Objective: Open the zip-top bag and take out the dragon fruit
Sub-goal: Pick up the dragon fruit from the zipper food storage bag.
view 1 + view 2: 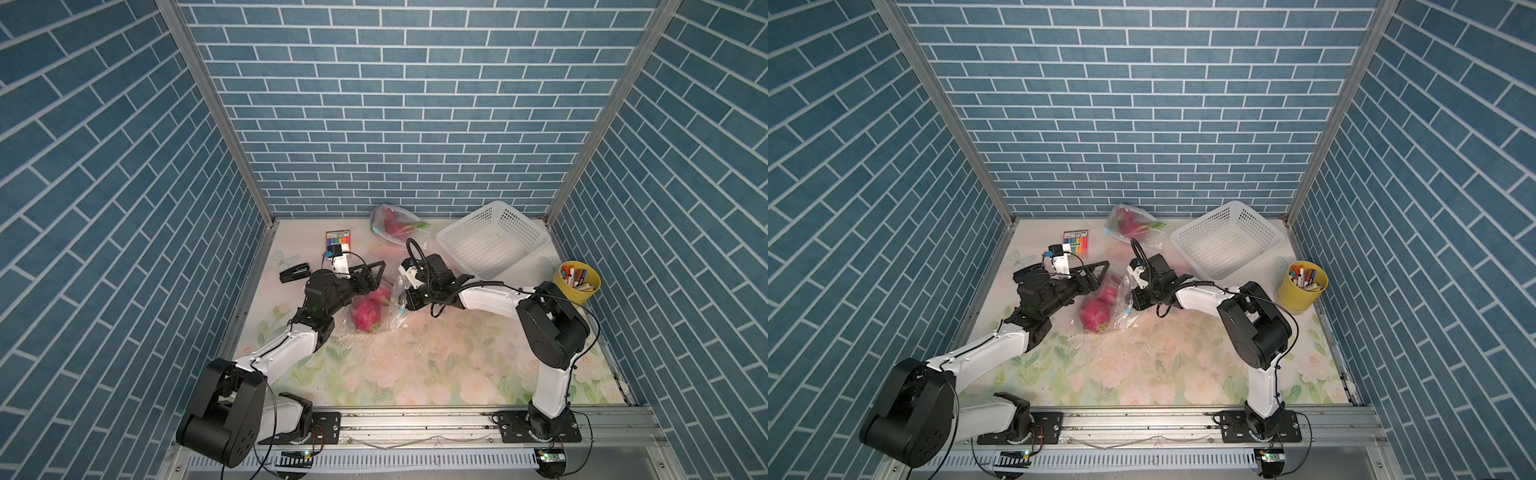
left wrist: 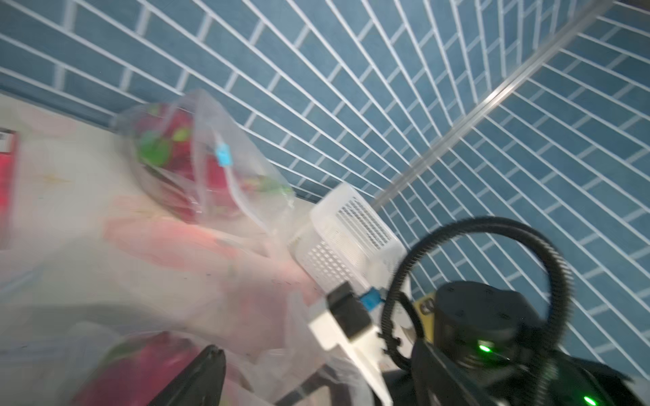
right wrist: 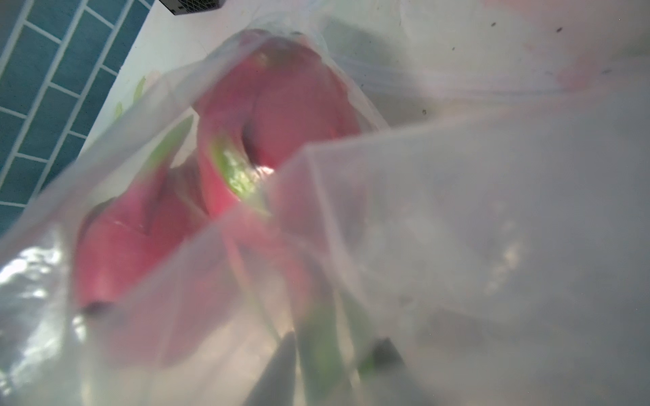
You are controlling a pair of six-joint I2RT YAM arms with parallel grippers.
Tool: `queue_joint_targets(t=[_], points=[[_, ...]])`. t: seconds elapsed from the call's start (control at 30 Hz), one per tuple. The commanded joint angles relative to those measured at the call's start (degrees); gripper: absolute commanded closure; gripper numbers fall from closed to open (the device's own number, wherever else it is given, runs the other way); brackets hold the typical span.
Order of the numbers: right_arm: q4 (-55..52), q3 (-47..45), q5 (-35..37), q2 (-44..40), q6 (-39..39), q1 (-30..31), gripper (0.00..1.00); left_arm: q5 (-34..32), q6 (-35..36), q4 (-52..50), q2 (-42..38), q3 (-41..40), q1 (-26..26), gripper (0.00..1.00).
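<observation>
Clear plastic film, crumpled, makes up the zip-top bag (image 1: pixel 395 312). It lies on the floral worktop (image 1: pixel 436 365) a little toward 11 o'clock from the centre, between the two hands. Inside it the dragon fruit (image 1: pixel 363 316) shows magenta through the film. One fruit sits at the bag's 7 o'clock end and another just beside it toward 1 o'clock. The right wrist view shows both, blurred, with green-tipped scales, and film lies over them.

The left hand (image 1: pixel 371 279) extends from 9 o'clock and sits over the bag's 11 o'clock edge. Its fingers stand well apart and grip nothing. In the left wrist view loose film lies between them.

The right hand (image 1: pixel 405 299) extends from 3 o'clock to the bag's 3 o'clock side, where the film stands lifted against it. Its fingertips are hidden under the wrist and behind plastic, so I cannot tell whether it is closed on the bag.

A second bag (image 1: pixel 401 219) with more dragon fruit and a blue slider (image 2: pixel 222 156) lies at 12 o'clock by the far wall. A white perforated basket (image 1: pixel 461 257) sits at 1 o'clock. A yellow cup (image 1: pixel 575 297) of markers stands at 3 o'clock. A black stapler (image 1: pixel 294 274) lies at 10 o'clock, and a pack of coloured strips (image 1: pixel 338 240) at 11 o'clock.
</observation>
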Motion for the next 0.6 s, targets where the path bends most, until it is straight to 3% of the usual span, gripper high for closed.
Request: queue_joint_targets(t=[0.0,0.23,0.43,0.57], points=[[2.69,0.75,-2.63,-1.15,-0.23,0.41,0.64,-3.92,-0.65,3.61,4.57,-2.54,2.48,0.14],[2.7,3.36,-3.24,1.57,0.08,0.84,0.58,1.32,-1.13,7.56,16.55,-1.45,3.17,0.29],[0.37,5.57,0.14,5.06,-0.45,1.02,0.54,4.44,-1.05,7.92,21.95,1.05,3.17,0.4],[-2.64,7.02,1.81,7.07,-1.34,1.01,0.54,5.22,-1.05,7.28,23.64,1.44,3.17,0.42]])
